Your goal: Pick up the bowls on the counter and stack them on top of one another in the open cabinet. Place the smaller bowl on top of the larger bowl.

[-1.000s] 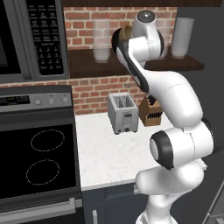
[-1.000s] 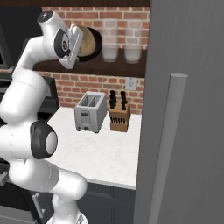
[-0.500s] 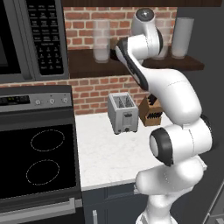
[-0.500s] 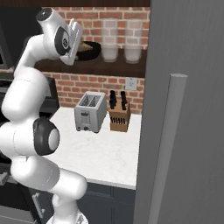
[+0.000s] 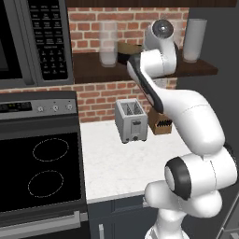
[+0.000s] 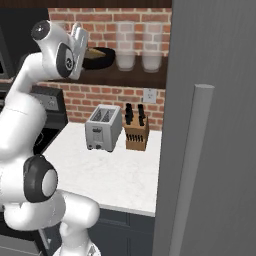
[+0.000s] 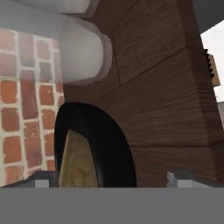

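Hand view: we see the end effector (image 7: 109,180) w/ fingers spread wide, gripping nothing, tips either side of the bowls. Smaller bowl (image 7: 78,164), tan wood, sits inside the larger bowl (image 7: 107,151), glossy black, on the open cabinet (image 7: 166,100) shelf by a frosted jar (image 7: 81,54). Right base view: toaster (image 6: 103,128) & knife block (image 6: 136,133) on the table (image 6: 112,175).

I can read no words or numbers here. The black microwave's keypad panel (image 5: 49,39) carries rows of pale marks, too small and blurred to make out, and the black stove's control strip (image 5: 37,108) likewise.
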